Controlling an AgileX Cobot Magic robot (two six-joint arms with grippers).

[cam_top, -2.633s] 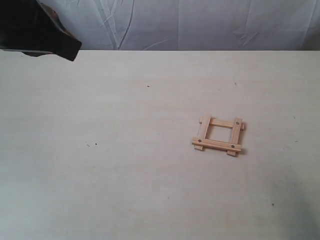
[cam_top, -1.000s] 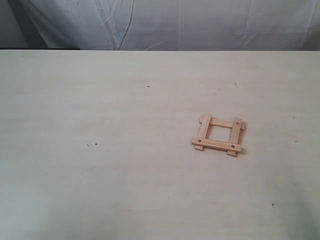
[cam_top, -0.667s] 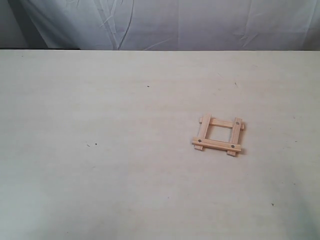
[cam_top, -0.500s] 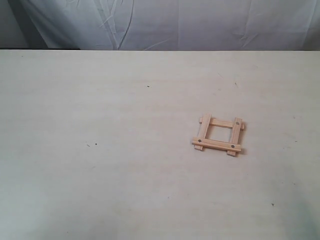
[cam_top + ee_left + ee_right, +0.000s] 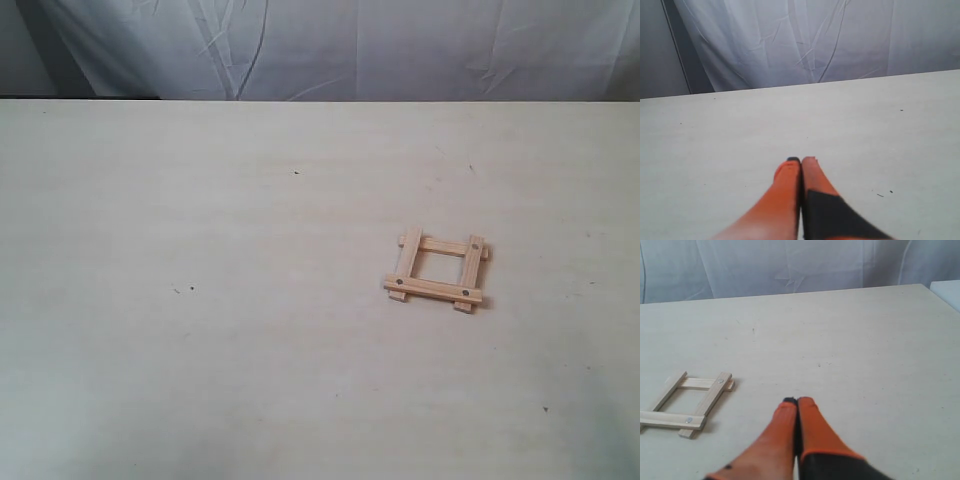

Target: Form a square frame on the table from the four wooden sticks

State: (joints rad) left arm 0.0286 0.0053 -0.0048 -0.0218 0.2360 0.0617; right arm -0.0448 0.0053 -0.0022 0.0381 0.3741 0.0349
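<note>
The four wooden sticks lie as a small square frame [image 5: 437,271] on the table [image 5: 200,250], right of centre, overlapping at the corners with dark dots there. The right wrist view shows the same square frame [image 5: 687,404] off to one side of my right gripper [image 5: 797,401], which is shut with nothing in it and well apart from the sticks. My left gripper [image 5: 801,160] is shut and empty above bare table [image 5: 740,130]; no stick shows in that view. Neither gripper appears in the exterior view.
A white cloth backdrop [image 5: 350,45] hangs behind the table's far edge. A few small dark specks [image 5: 184,290] mark the tabletop. A pale object's corner [image 5: 947,290] shows past the table edge in the right wrist view.
A dark arm part seen 2.6 s ago at the exterior view's top left has left the picture. The square frame has not moved.
</note>
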